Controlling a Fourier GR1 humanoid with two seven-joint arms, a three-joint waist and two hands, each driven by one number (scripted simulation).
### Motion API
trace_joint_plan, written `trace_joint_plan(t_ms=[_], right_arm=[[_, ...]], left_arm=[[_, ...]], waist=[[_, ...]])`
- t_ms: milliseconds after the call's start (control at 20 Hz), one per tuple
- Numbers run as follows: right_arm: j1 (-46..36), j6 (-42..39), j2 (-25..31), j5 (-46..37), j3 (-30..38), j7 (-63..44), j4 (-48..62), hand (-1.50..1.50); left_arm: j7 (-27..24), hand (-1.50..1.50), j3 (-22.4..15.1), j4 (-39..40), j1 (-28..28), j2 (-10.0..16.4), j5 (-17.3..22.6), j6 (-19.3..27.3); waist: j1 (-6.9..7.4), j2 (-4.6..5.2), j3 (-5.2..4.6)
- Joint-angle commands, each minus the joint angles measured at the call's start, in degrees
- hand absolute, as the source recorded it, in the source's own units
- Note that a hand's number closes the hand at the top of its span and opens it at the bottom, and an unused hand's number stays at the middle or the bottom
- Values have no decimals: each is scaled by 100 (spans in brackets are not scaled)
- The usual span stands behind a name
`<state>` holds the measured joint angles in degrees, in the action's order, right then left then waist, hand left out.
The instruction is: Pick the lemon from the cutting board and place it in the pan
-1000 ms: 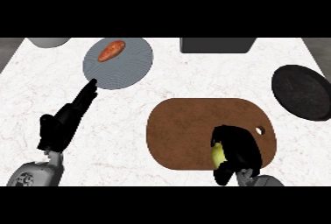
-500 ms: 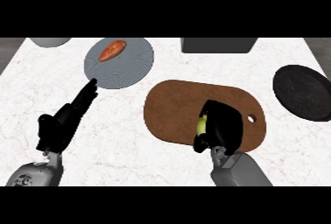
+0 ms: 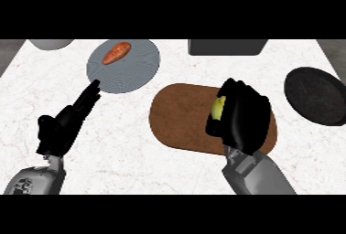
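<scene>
The white marbled counter (image 3: 169, 169) carries a brown oval wooden cutting board (image 3: 179, 121) at its middle, with the round black pan (image 3: 316, 95) just right of it, the fruit's destination. A grey round plate (image 3: 128, 68) lies far left. The black left hand (image 3: 64, 125) rests open at the left, fingers straight. Over the board, the black right hand (image 3: 242, 114) curls its fingers round the yellow lemon (image 3: 218, 106), mostly hiding it, a wrap suited to carrying.

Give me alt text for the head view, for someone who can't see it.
The right hand curls round a yellow lemon over the brown cutting board, with the dark pan to its right. The left hand rests open at the left, fingers pointing toward a grey plate holding an orange vegetable.
</scene>
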<state>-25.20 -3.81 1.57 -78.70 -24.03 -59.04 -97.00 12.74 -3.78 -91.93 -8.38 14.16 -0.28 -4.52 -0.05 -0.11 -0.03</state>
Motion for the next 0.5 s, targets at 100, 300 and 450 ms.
trace_joint_plan(t_ms=[100,300,450], right_arm=[[103,656,55,-210,701,-106,-234,150],[281,1559,-34,39,1160,202,-124,150],[638,1702,441,792,1797,918,-245,150]], left_arm=[[12,0,43,-129,100,-26,19,-88],[-194,0,25,23,159,-25,-93,-126],[-80,0,-20,202,-175,-219,-260,50]], waist=[[10,5,5],[27,19,6],[-20,18,6]])
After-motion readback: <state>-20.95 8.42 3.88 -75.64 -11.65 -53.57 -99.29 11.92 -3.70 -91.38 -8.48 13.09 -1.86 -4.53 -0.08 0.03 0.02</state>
